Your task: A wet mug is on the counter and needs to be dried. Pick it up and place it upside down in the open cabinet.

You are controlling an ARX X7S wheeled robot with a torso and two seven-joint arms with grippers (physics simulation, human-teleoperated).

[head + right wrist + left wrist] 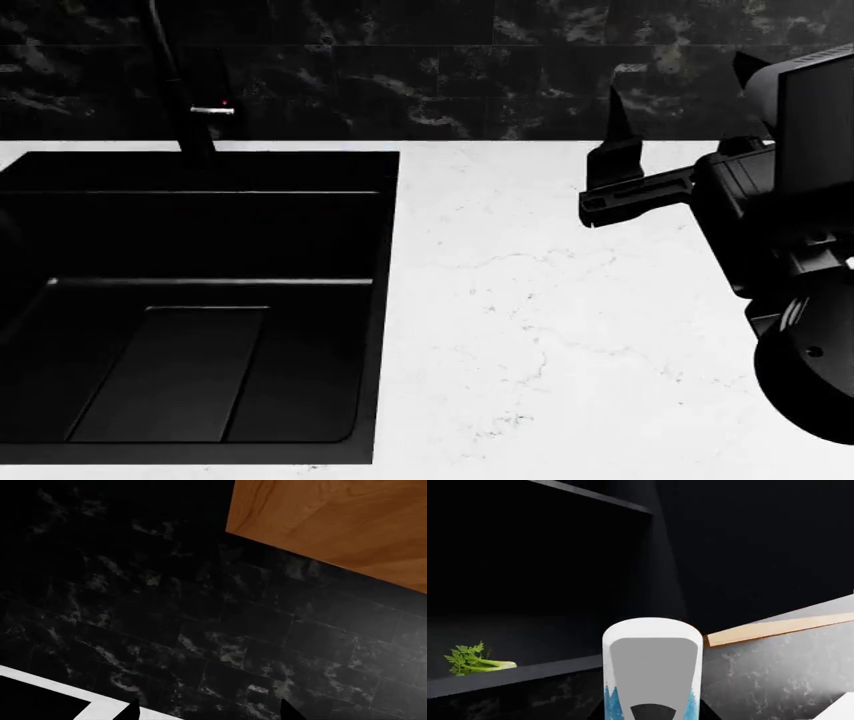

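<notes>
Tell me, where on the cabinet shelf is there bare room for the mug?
The shelf looks bare between the celery and the mug, held by the left gripper. The only occupied spot is around the celery at the shelf's other end.

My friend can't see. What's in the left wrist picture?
A white mug with blue trees fills the near middle, held up in front of a dark open cabinet. A green leafy celery sprig lies on the cabinet's shelf, and a pale wooden edge shows beside the mug.
</notes>
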